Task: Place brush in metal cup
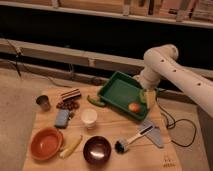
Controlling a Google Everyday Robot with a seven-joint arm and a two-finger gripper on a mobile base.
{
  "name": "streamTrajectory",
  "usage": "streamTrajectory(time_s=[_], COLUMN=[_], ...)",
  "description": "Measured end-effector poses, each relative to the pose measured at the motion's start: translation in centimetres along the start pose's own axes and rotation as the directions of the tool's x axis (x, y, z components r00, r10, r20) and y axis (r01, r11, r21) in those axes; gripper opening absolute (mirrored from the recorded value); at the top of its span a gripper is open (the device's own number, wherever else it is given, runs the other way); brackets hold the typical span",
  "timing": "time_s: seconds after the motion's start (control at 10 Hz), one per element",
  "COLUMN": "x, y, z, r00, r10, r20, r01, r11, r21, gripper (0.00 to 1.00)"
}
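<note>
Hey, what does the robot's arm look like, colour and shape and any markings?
The arm is cream-white: thick, rounded tube segments meeting at a bulbous elbow, with small dark dots along the shell. No lettering or cable on it is visible. The gripper hangs over the right edge of the green tray; its own details cannot be made out.

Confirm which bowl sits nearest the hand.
The dark bowl, next to the brush; the orange bowl lies farther left. The hand is by the brush handle's end.
</note>
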Motion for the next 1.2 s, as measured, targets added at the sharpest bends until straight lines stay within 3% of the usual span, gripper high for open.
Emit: streamTrajectory(time_s=[0.4, 0.8, 1.2], x=[-1.1, -3.2, -4.6], y=[-1.7, -2.3, -3.3], z=[0.7, 1.3, 1.7], r00=[0.998, 0.996, 0.988], r10=[-0.058, -0.084, -0.155], r20=[-0.005, -0.011, -0.003], r01=[0.058, 0.084, 0.154], r11=[0.998, 0.996, 0.986], r21=[0.026, 0.027, 0.057], gripper=[1.0, 1.0, 0.98])
